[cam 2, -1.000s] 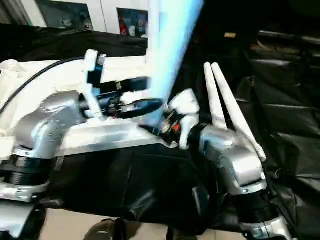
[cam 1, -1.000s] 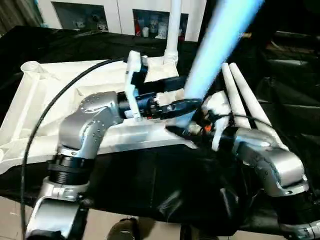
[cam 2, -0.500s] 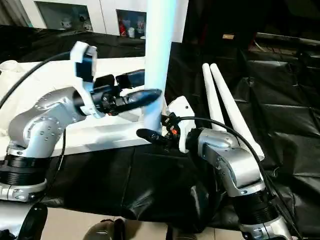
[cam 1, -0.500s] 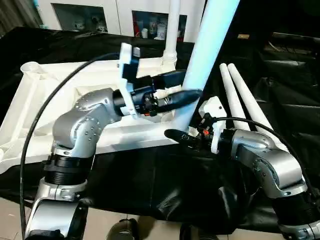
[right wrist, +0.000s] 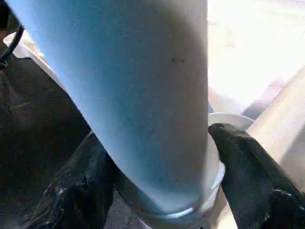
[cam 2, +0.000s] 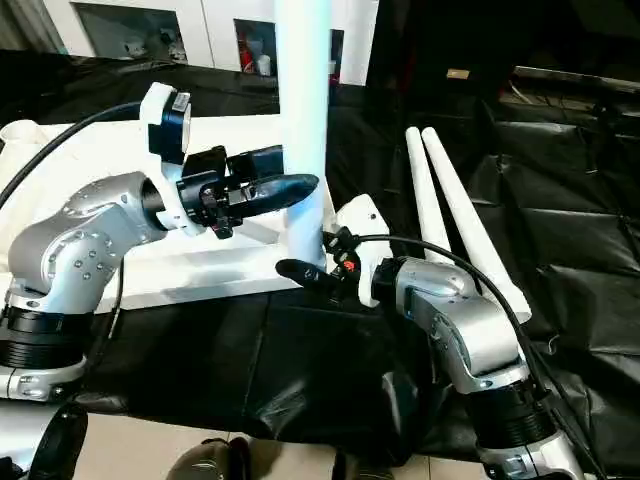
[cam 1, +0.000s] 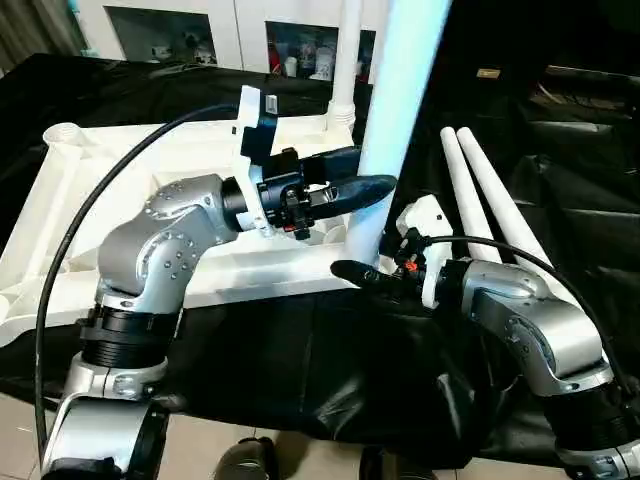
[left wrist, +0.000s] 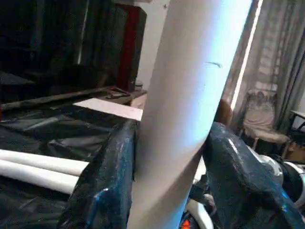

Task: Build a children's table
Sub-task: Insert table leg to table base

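Here both claws, left claw (cam 1: 372, 186) and right claw (cam 2: 300, 272), grasp the upright leg (cam 2: 300, 120); keep it vertical, pressing squarely into the tabletop (cam 1: 130, 160) corner socket.

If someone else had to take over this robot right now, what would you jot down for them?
Left gripper: closed around the upright leg, higher up.
Right gripper: fingers on either side of that leg's foot, at the near corner socket.
Tabletop: lies underside up on the black sheet.
Done: one leg stands in the far corner.
Left: finish seating this leg, then fit the two spare legs lying at the right.
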Motion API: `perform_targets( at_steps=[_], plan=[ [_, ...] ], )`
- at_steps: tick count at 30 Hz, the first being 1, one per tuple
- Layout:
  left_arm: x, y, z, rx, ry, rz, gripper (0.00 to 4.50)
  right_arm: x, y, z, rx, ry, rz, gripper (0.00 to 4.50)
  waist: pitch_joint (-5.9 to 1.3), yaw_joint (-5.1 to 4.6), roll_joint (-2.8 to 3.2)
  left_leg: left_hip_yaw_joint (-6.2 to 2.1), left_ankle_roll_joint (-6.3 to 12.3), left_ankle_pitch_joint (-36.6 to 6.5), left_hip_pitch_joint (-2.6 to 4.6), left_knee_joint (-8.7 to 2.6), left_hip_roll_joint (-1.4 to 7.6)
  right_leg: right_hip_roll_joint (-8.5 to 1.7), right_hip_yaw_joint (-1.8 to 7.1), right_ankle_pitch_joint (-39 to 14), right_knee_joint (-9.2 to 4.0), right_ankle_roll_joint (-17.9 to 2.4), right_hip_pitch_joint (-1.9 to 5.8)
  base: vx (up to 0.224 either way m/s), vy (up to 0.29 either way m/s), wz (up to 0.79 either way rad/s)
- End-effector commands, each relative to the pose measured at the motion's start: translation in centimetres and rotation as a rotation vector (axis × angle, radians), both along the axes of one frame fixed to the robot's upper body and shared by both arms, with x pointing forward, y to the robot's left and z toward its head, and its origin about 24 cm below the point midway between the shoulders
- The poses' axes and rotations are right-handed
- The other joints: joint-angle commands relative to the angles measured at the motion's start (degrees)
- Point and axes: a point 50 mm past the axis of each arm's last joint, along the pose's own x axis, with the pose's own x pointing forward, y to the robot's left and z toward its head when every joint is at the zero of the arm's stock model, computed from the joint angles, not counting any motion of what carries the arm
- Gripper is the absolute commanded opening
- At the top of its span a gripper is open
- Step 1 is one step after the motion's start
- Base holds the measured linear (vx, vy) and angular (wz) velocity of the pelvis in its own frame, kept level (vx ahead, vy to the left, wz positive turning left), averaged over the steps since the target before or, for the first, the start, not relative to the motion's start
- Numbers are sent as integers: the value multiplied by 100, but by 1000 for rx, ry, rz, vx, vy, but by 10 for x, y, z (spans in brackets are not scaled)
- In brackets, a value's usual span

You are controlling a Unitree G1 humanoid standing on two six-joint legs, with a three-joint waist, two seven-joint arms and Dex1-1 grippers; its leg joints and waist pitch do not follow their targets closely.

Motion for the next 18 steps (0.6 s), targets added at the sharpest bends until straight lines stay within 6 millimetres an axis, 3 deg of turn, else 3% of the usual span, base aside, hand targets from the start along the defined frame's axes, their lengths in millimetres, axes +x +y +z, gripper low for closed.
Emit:
perform_targets(
  at_steps=[1,11,12,18],
  plan=[
    [2,-3,3,16,-7,4,196,0,3,5,-15,-30,18,267,-585,18,-29,-210,208,-773,182,-383,431,-391,303,-1099,-321,-1348,320,0,0,0],
    [3,-3,6,16,-19,5,189,2,5,9,-20,-74,17,267,-572,17,-32,-212,72,-1013,189,-386,431,-395,308,-1472,-354,-1253,306,0,0,0],
    [3,-3,7,15,-23,9,189,3,5,12,5,-74,14,323,-575,18,-26,-214,66,-1016,191,-383,431,-398,309,-1477,-354,-1248,308,0,0,0],
    [12,-1,11,35,-24,76,183,8,2,24,49,-94,-1,380,-579,20,-6,-219,26,-1067,194,-386,430,-389,306,-1523,-357,-1202,296,0,0,0]
  ],
)
